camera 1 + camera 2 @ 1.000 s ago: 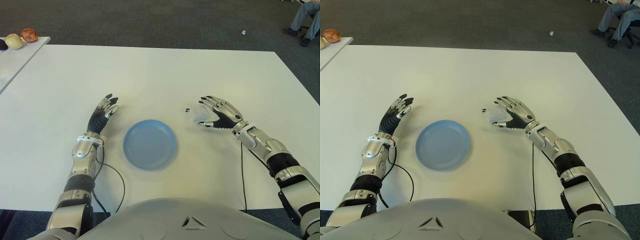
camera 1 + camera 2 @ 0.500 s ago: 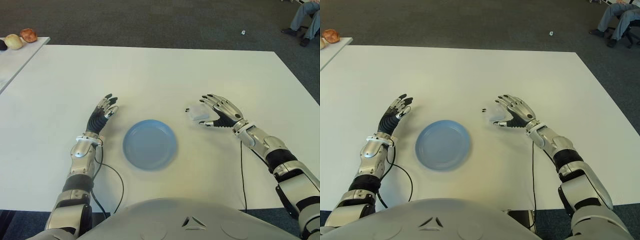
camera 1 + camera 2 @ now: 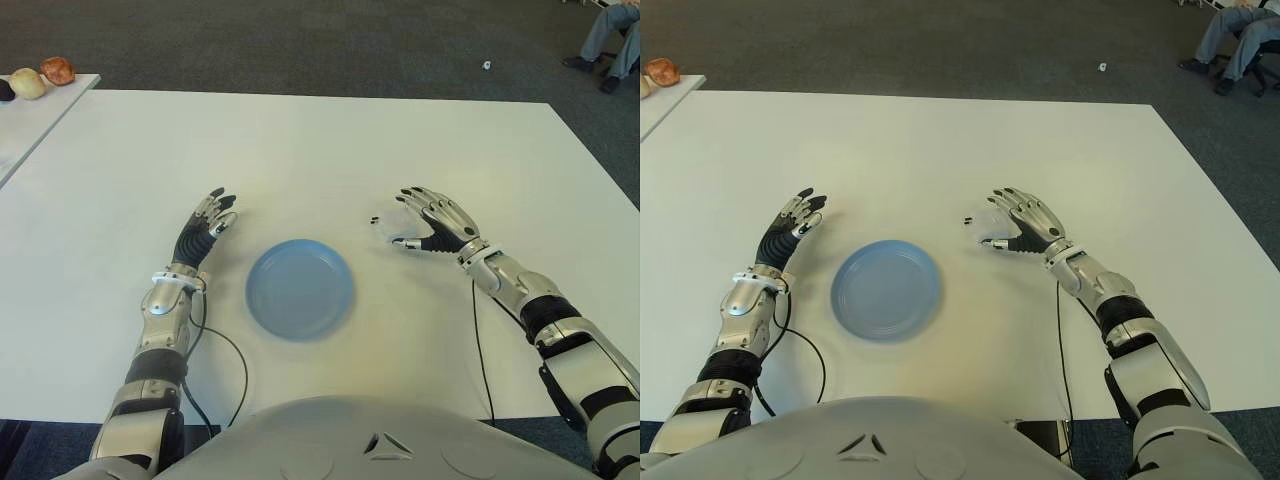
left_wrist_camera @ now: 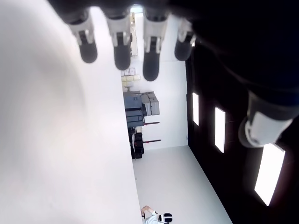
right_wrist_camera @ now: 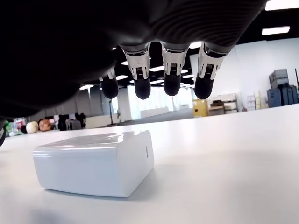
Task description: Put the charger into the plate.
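The white block charger (image 3: 389,227) lies flat on the white table (image 3: 300,150), right of the empty blue plate (image 3: 300,288). My right hand (image 3: 427,217) hovers just over the charger, open, with its fingers spread. In the right wrist view the fingertips (image 5: 172,77) hang above the charger (image 5: 96,168) with a gap between them, and nothing is held. My left hand (image 3: 207,224) shows idle and open left of the plate, with its fingers (image 4: 117,44) extended.
A second table at the far left carries round fruit-like items (image 3: 44,76). A person's legs (image 3: 610,35) show at the far right on the dark carpet. Thin cables trail from both wrists (image 3: 478,335) toward my body.
My right hand has crept slightly left and come farther over the charger, and its forearm has drawn in. The charger, the plate and the left hand have not moved.
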You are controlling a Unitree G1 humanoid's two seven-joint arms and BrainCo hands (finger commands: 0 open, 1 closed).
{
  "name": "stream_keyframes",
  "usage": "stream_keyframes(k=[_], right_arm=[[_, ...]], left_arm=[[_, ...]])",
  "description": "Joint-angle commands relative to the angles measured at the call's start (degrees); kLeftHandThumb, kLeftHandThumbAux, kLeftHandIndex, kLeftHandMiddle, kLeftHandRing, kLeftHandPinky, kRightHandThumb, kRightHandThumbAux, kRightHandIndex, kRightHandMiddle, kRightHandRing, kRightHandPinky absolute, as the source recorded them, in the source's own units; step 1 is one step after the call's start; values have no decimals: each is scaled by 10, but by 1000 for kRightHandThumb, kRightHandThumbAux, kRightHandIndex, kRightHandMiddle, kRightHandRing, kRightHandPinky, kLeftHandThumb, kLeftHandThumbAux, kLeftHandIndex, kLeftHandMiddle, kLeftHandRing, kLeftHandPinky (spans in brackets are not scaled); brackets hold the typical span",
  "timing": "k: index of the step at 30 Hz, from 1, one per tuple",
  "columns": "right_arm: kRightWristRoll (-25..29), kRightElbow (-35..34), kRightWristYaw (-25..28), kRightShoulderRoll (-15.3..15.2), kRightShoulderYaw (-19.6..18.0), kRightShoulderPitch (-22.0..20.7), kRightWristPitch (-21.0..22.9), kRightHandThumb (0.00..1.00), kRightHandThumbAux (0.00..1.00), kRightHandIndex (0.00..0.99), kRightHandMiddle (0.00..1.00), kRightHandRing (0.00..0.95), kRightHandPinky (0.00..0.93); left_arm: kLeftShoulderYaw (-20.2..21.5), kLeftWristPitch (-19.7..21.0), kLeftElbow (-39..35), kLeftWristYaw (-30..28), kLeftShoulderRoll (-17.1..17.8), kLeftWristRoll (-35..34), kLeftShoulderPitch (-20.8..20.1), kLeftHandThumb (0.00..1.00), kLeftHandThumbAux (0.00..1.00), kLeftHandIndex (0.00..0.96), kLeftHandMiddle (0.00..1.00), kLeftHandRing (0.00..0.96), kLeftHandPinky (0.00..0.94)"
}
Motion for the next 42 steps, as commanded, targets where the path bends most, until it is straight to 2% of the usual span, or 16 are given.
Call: stream_keyframes(k=[1, 13, 23, 42], right_arm=[[14, 15, 12, 16, -2, -13, 14, 358, 235, 0, 0, 0, 0], [12, 49, 15, 50, 8, -43, 45, 377, 250, 0, 0, 0, 0], [25, 58, 56, 76, 9, -62, 72, 369, 268, 0, 0, 0, 0], [28, 65, 79, 87, 19, -74, 77, 320, 293, 0, 0, 0, 0]], left_arm=[[-3, 0, 7, -3, -2, 1, -1, 0, 519, 29, 167, 110, 0], [-4, 1, 6, -1, -5, 1, -2, 0, 522, 25, 155, 100, 0], [-3, -1, 7, -7, -9, -5, -3, 0, 505, 37, 170, 112, 0], [-5, -1, -3, -8, -13, -7, 4, 0, 505, 36, 167, 113, 0]])
